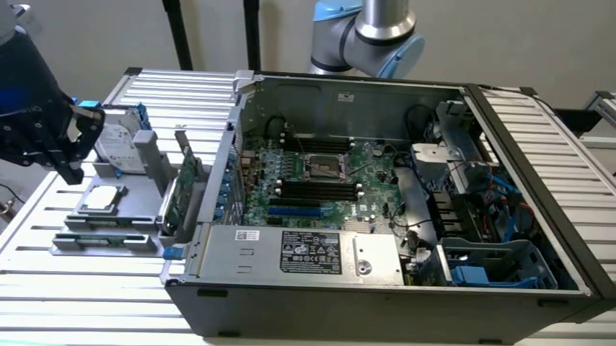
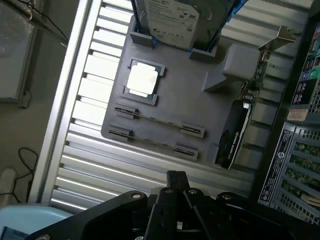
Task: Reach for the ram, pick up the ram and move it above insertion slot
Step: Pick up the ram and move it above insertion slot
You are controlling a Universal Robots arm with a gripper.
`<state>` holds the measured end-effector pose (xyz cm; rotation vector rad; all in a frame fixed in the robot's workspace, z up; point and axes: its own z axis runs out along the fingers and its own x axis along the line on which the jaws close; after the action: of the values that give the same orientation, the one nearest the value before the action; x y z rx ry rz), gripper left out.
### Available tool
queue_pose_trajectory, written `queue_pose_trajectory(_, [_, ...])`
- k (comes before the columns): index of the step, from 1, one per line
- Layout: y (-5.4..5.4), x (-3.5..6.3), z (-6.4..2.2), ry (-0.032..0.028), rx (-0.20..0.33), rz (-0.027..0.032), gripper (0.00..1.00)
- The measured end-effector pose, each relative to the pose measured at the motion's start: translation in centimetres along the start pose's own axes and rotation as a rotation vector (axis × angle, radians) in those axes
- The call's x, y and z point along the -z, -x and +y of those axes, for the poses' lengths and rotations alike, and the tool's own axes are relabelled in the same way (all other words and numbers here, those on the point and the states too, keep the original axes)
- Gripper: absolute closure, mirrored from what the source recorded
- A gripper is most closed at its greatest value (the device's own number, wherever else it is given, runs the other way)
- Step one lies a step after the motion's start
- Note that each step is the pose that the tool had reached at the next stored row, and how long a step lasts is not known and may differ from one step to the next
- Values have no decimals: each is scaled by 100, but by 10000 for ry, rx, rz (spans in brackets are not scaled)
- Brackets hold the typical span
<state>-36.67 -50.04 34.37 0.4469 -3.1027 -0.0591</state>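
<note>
While the ram [image 2: 159, 122] lay on its long edge in the clips of the grey fixture [image 2: 195, 95], outside the computer case [image 1: 385, 288], the gripper [image 2: 176, 176] hung on the far side of that fixture from the case, above the slatted metal surface [image 1: 86, 288]. Its fingers looked pressed together, gripping nothing, and they were clear of the ram. A second stick of the same kind [image 2: 150, 141] sat in a parallel pair of clips just beside the first, both running lengthwise toward the case.

On the same fixture a square processor chip [image 2: 143, 80] rested flat in a recess, and a hard drive [image 2: 172, 17] stood in a cradle at the fixture's end. The expansion card [image 2: 234, 135], with its metal bracket, stood upright on the fixture's edge nearest the case wall.

Inside the case, which lay open on the surface, the motherboard [image 1: 371, 162] faced up. The insertion slot [image 1: 313, 186] was one of several long black sockets set side by side near the middle of the case, just beside the processor socket [image 1: 322, 167], with a shorter blue slot [image 1: 293, 211] next to them. The ram was well apart from the slot, with the case wall between them.
</note>
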Motion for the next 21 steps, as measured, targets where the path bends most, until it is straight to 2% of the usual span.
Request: queue_pose_trajectory(21, [0,-62,-2,-3,3811,145,89])
